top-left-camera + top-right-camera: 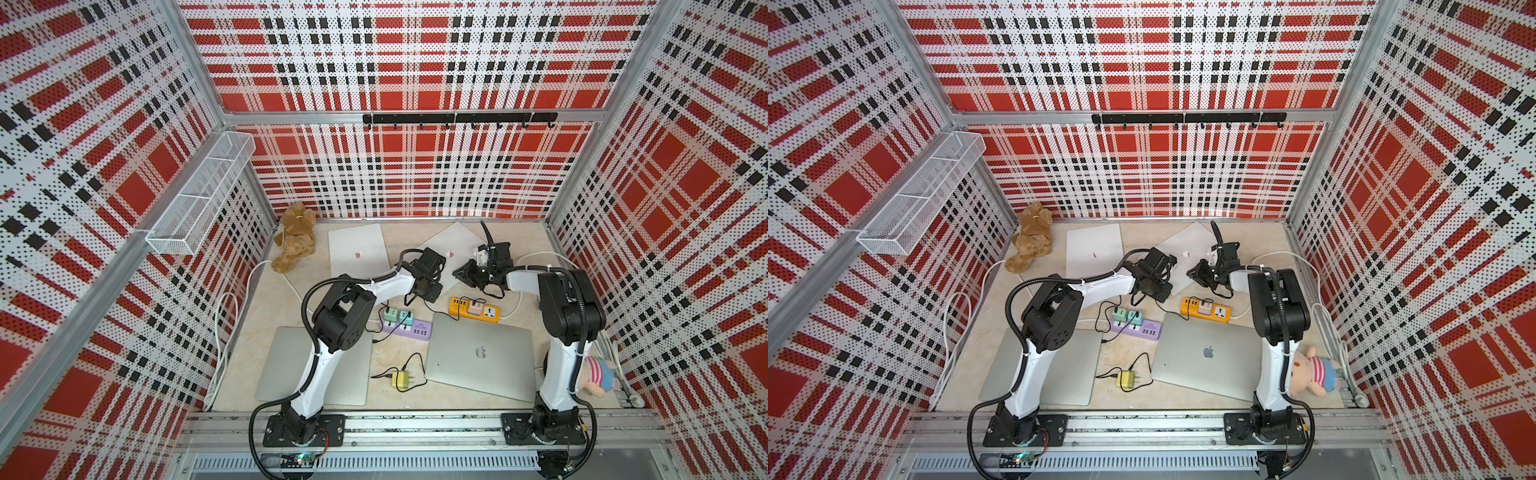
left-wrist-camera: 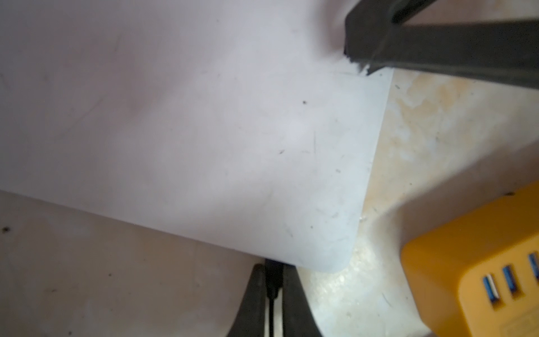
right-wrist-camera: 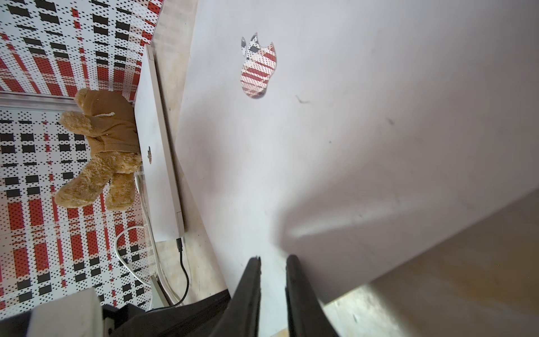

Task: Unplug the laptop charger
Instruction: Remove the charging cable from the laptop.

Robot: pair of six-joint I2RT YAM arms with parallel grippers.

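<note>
The silver laptop [image 2: 204, 131] lies skewed at the back right of the table in both top views [image 1: 453, 249] [image 1: 1183, 249]. A black charger plug [image 2: 273, 274] meets its edge close to a rounded corner, and its thin cable [image 2: 271, 315] runs back between my fingers. My left gripper [image 2: 272, 270] [image 1: 434, 286] is shut on that plug. My right gripper [image 3: 272, 259] [image 1: 459, 272] rests on the lid [image 3: 350, 116], its jaws a narrow gap apart with nothing between them.
An orange power strip [image 1: 473, 309] [image 2: 472, 262] lies just beside the corner. A purple strip [image 1: 407, 328], a yellow charger [image 1: 401, 379] and two more laptops [image 1: 482, 361] [image 1: 282, 365] are nearer. Another laptop [image 1: 357, 249] and a teddy bear [image 1: 295, 241] lie at the back left.
</note>
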